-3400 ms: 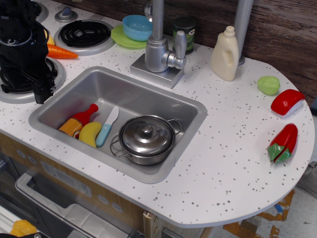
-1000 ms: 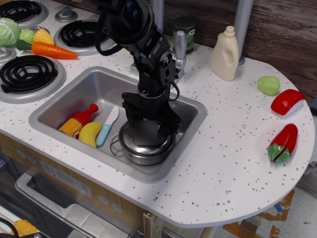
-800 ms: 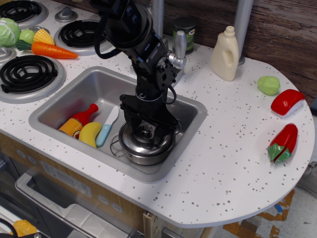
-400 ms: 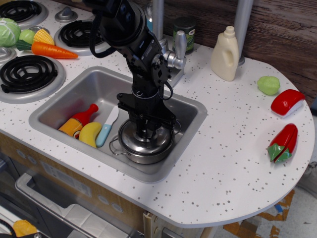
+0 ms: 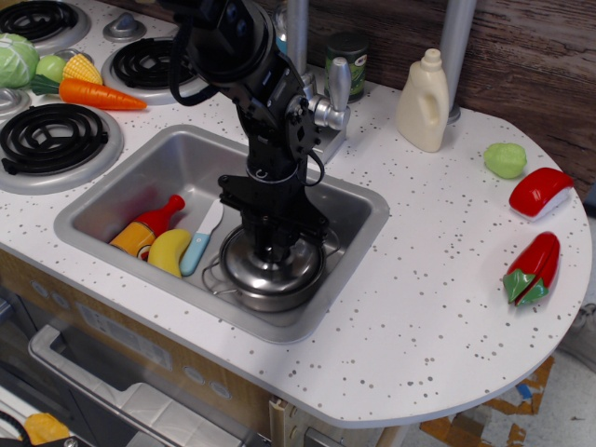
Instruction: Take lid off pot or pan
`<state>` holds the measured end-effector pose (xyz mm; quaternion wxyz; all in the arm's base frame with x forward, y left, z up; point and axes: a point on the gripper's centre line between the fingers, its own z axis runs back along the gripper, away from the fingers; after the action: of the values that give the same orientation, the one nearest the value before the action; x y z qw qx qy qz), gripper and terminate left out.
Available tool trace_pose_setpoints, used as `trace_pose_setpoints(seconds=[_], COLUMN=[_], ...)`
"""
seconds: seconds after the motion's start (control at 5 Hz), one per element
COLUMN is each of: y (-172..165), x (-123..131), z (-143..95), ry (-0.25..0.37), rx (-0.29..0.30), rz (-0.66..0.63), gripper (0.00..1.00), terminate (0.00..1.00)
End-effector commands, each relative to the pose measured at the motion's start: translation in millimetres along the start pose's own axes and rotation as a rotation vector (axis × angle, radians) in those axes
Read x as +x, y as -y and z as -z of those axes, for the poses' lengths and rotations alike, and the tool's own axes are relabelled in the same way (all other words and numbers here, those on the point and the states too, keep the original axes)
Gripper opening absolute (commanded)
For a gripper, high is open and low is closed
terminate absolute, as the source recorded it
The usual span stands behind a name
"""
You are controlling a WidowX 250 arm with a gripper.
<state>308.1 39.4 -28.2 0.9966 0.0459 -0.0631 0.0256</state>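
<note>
Directly above the lid [image 5: 270,268], reaching down into the sink [image 5: 140,172] with the hand [image 5: 275,250] pointing straight down at the lid's centre. Sitting exactly where the small knob should be, so hiding the knob behind the black fingers. Looking closed around that knob, judging by how narrowly the fingers are converging, though not showing the contact itself clearly enough to be sure of a firm grip.

Resting on the pot [image 5: 265,293], with the lid covering it fully and lying flat and level, both in the front right part of the sink basin. Lying just beside the pot on its left: a toy knife [image 5: 202,238] with a blue handle, a yellow banana-like piece [image 5: 170,251] and a red and orange bottle [image 5: 147,226].

Turning on one relation only: hand over lid centre, vertical axis of the hand lined up with the vertical axis of the knob. Calling, by that judgement, for a straight upward pull rather than any sideways travel, then carrying the lid clear of the sink wall. Risking a lift of the pot along with the lid, or a slip off the small knob.
</note>
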Motion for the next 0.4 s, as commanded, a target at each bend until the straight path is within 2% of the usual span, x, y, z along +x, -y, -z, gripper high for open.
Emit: trace_pose_setpoints(seconds=[0.0, 0.2], y=[-13, -16], x=[21, 30], z=[-48, -70], ry=[0.049, 0.034], rx=[0.009, 0.003], rz=[0.002, -0.018], gripper=[0.00, 0.00], terminate=[0.00, 0.00])
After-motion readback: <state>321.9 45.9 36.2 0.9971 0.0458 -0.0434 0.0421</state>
